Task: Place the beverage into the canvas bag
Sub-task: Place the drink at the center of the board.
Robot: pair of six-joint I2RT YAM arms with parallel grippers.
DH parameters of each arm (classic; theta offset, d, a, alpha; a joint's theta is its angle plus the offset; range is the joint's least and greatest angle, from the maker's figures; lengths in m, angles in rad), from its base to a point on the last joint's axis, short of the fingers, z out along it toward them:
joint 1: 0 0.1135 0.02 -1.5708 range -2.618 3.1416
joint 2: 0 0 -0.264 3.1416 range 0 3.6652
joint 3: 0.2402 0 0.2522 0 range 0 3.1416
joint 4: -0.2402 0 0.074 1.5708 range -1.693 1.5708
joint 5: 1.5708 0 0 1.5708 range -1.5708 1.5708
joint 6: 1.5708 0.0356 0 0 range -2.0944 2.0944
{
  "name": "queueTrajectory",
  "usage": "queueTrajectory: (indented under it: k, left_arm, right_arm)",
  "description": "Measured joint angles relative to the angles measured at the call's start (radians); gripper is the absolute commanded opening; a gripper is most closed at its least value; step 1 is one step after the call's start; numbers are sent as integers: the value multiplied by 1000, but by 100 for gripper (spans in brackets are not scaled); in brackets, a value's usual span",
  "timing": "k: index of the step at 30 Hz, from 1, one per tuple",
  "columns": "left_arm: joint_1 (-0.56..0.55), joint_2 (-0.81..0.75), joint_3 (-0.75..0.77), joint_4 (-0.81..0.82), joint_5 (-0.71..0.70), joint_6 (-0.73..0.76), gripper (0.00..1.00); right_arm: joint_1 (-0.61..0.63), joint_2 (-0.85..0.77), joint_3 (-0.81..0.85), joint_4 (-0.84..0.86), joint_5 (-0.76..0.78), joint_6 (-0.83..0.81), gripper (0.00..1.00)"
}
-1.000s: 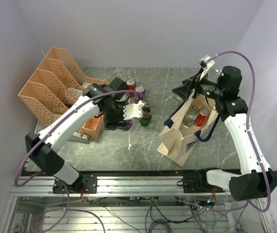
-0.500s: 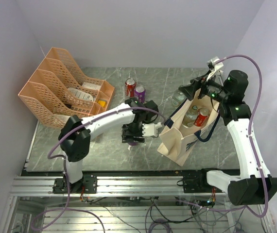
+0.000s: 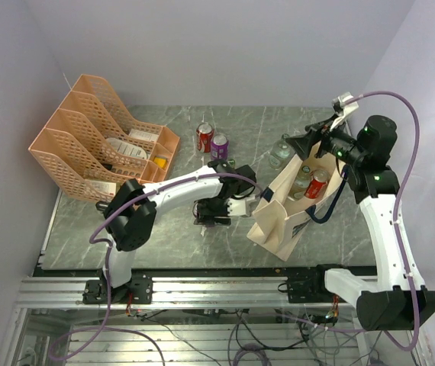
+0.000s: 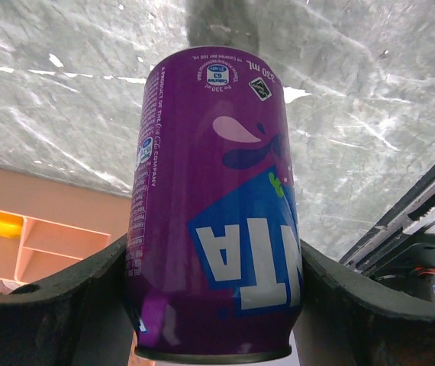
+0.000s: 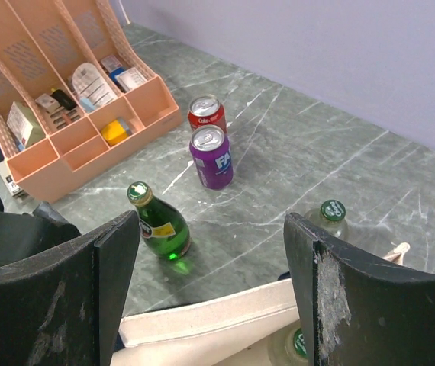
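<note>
**Asker:** How many cans do you see?

**Me:** Four. Two are purple: the held purple can (image 4: 214,213) at my left end effector (image 4: 214,305), and the far purple can (image 3: 219,145) on the worktop (image 3: 179,244). Two are red: the worktop red can (image 3: 204,137) and the bagged red can (image 3: 317,184).

**Asker:** And bottles?

**Me:** Three. One dark green bottle (image 5: 160,223), plus two clear ones with green caps: the standing clear bottle (image 5: 332,217) and the bagged clear bottle (image 3: 301,181).

**Asker:** Anything else?

**Me:** One canvas bag (image 3: 275,225) and one orange file rack (image 3: 88,137). I also count two end effectors of mine, the other being the right end effector (image 5: 210,229).
</note>
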Motion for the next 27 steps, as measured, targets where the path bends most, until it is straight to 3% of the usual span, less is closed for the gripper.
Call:
queueTrajectory:
  k: [14,27]
  left_arm:
    - [74,-6,-93,2,-17,1,8]
    - [63,41,-52,2,-20,-37,39]
  right_arm:
    - [-60,-17,-48,14,-8,40,75]
    - [-84,-15,-48,29,-23,69,75]
